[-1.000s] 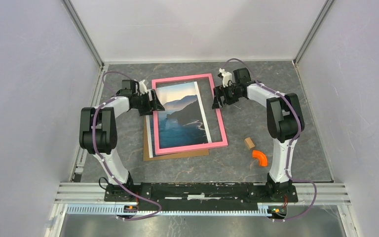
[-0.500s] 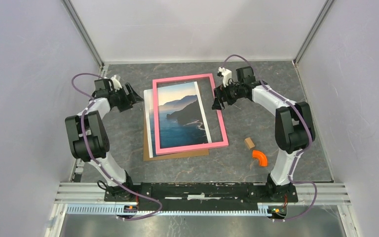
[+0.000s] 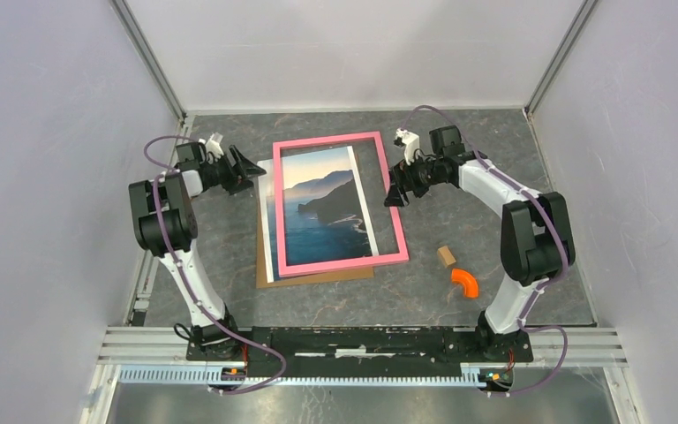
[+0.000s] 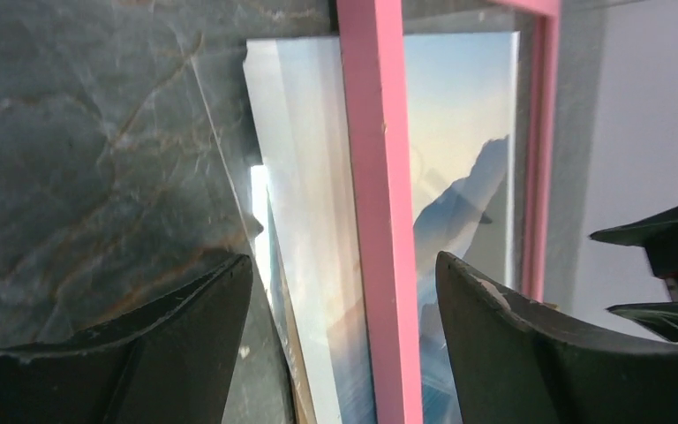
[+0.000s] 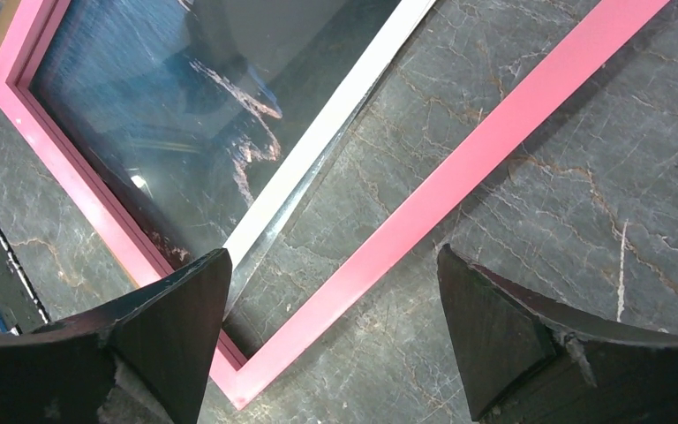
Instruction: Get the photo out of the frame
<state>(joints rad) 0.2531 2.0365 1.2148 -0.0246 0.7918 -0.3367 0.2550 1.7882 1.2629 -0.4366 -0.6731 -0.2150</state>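
The frame (image 3: 394,205) lies flat mid-table, its pink rim shifted right of its brown fibreboard back (image 3: 318,276). The photo (image 3: 322,208) lies under the rim, and its left edge sticks out past it. My left gripper (image 3: 247,167) is open and empty just left of the stack's top left corner. In the left wrist view (image 4: 344,265) the rim (image 4: 380,221) and photo (image 4: 463,168) lie ahead between the fingers. My right gripper (image 3: 394,192) is open and empty above the right rim. In the right wrist view (image 5: 334,256) the rim (image 5: 459,168) runs between the fingers, with the photo (image 5: 185,115) beyond.
A small wooden block (image 3: 446,256) and an orange elbow piece (image 3: 465,282) lie on the table to the right of the frame. White walls enclose the table on the left, back and right. The arm bases sit on the rail at the near edge.
My left gripper pulled away from the frame's left edge to the left, and the arm folded back. My right gripper shifted slightly right and nearer along the right rim. The frame and photo have not moved.
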